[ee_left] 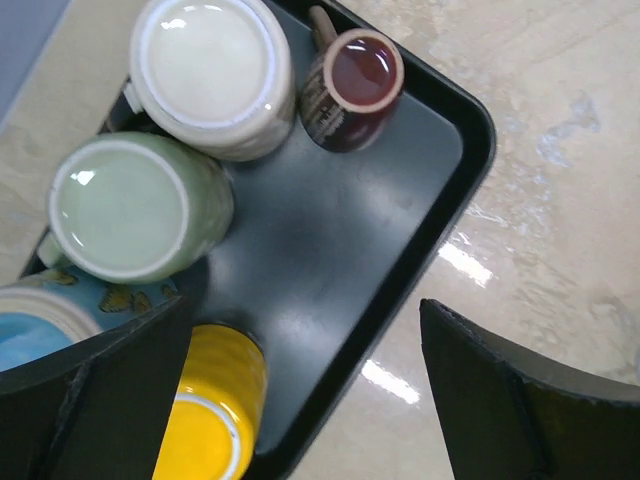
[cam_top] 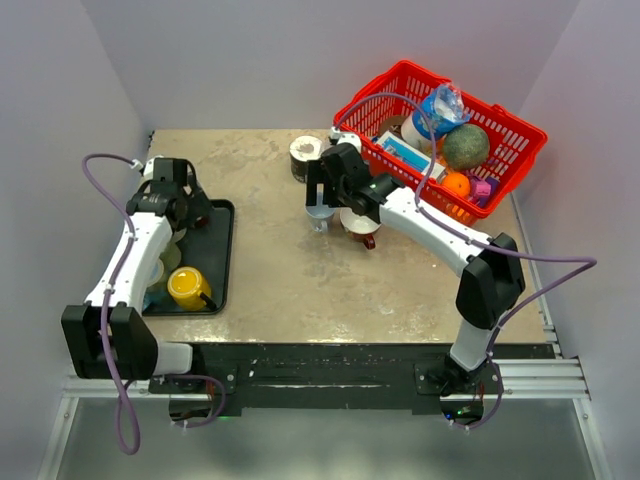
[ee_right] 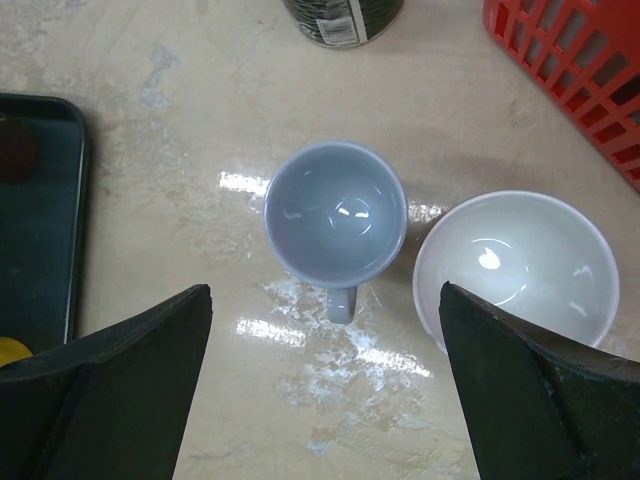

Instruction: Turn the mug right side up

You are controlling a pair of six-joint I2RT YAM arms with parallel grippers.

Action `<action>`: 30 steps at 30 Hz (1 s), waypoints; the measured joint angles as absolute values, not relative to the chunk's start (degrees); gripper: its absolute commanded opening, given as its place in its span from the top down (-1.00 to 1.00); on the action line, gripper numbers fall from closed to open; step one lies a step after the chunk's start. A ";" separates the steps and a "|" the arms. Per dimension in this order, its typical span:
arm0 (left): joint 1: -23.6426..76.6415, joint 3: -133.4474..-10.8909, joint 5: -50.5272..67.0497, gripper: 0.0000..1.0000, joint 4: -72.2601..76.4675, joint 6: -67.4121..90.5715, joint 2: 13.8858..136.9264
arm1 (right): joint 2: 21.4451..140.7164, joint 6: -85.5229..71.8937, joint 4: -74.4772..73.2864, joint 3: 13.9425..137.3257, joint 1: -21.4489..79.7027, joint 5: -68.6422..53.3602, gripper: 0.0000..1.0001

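Note:
A pale grey-blue mug point(ee_right: 335, 215) stands right side up on the table, its mouth open to the camera and its handle pointing toward the near edge. My right gripper point(ee_right: 325, 287) hangs open above it, with both fingers wide apart on either side and nothing between them. In the top view the mug point(cam_top: 320, 212) sits just below the right gripper point(cam_top: 320, 198). The left gripper point(ee_left: 305, 303) is open over the back part of a black tray point(ee_left: 380, 230) and holds nothing.
A red-brown mug with a white inside point(ee_right: 515, 265) stands right beside the grey-blue mug. A dark can point(ee_right: 340, 20) is behind it. A red basket point(cam_top: 372, 92) of items sits at the back right. The tray holds several mugs, among them a yellow one point(ee_left: 205, 420), a green one point(ee_left: 125, 205) and a brown one point(ee_left: 350, 90).

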State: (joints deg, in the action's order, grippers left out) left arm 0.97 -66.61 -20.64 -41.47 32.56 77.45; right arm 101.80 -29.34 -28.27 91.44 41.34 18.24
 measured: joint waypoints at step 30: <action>3.16 -46.46 -12.53 -0.85 -60.20 60.07 59.57 | 98.87 -31.03 -28.99 85.47 38.79 12.45 -0.97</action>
